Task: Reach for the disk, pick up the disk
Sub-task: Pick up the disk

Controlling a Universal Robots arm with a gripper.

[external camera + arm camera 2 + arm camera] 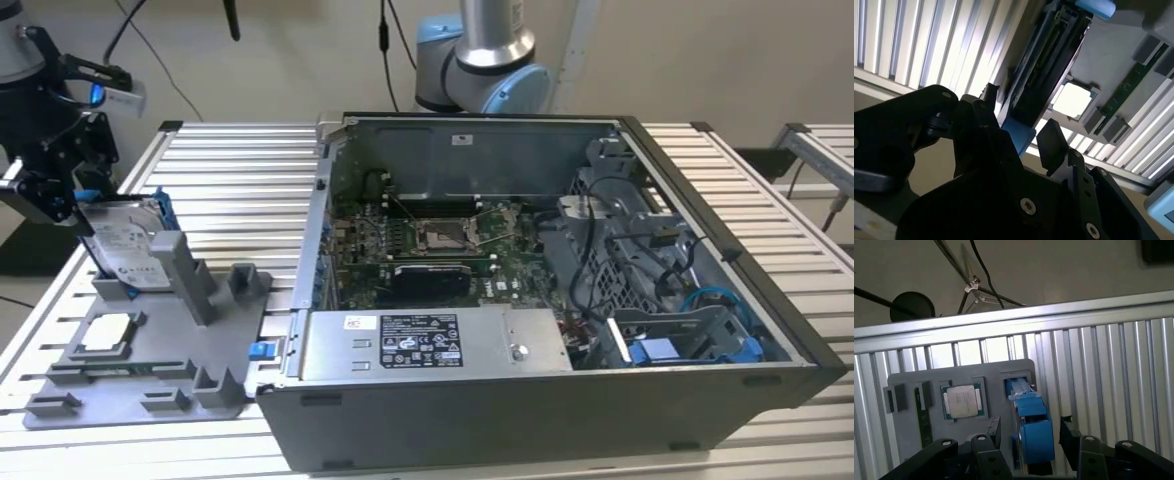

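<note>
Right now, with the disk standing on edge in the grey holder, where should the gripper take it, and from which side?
From above, probably: pinch the disk across its flat faces at the blue bracket. It stands upright in the grey holder, upper edge free, and the open gripper straddles it.

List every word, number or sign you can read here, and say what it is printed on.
White label on the disk: print too small to read.
Black-and-white label on the grey box: too small to read.
Markings on the chip: too faint to read.
No text is legible.
</note>
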